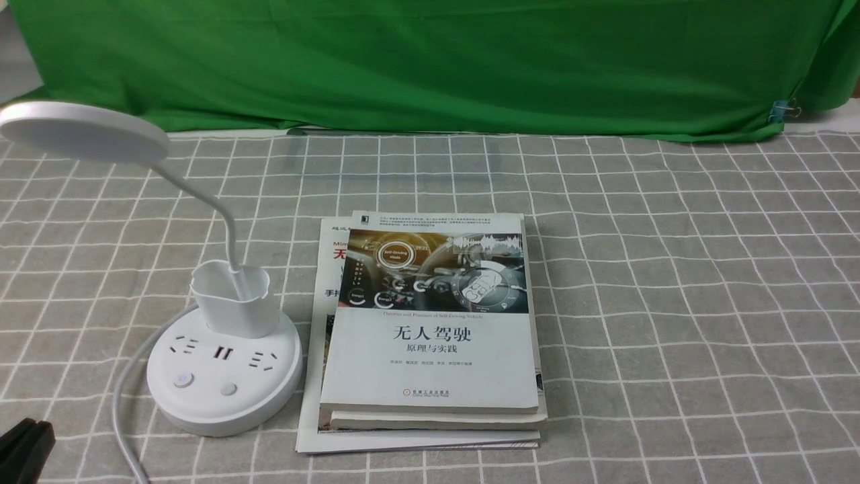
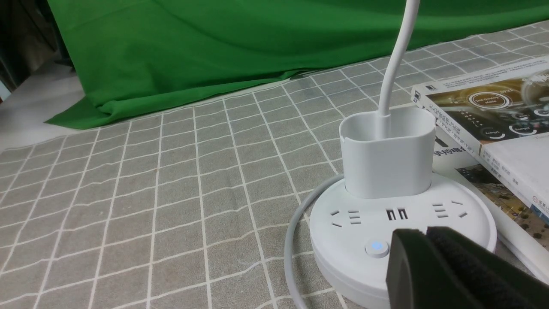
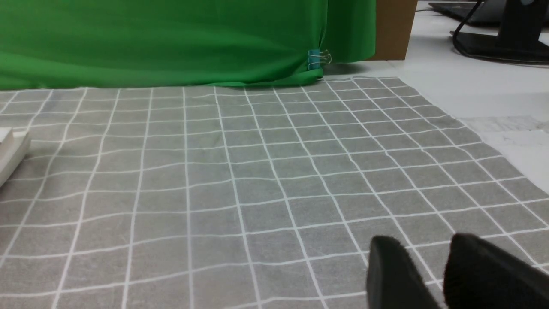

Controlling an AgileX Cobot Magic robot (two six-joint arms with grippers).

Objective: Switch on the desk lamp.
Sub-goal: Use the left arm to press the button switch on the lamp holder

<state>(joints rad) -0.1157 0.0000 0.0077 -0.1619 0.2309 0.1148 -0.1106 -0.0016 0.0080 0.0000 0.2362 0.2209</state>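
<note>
The white cup (image 1: 233, 299) on the desk lamp (image 1: 222, 376) was the one container on the table (image 3: 472, 94). All we saw inside it was the foot of the thin neck (image 1: 225, 222), which rose out of it and curved away from the stack of books (image 1: 430, 323) up to the flat round head (image 1: 80, 131). We saw no glow from the head.

The lamp's round base stood just left of the books, its rim nearly touching the lowest one. Sockets lay across its top, with two buttons (image 1: 183, 380) toward the near edge. In the left wrist view one button (image 2: 376, 247) showed a small blue glow. A white cord (image 1: 127, 396) curled round the side of the base away from the books and ran toward the near edge.

The left hand (image 1: 30, 430) sat further left of the books than the lamp and nearer to us — closed, with nothing between its fingers (image 2: 454, 266). From its own camera the fingers overlapped the near rim of the base, just beside the glowing button; we could not tell whether they touched it.

The right hand (image 3: 424, 249) hung low to the right of the books, slightly open and holding nothing. A broad stretch of checked cloth (image 1: 672, 269) ran from the books to bare white table on the right. Behind the books a green backdrop (image 1: 430, 60) closed the far edge — a blue binder clip (image 1: 783, 109) pinched its right corner.
</note>
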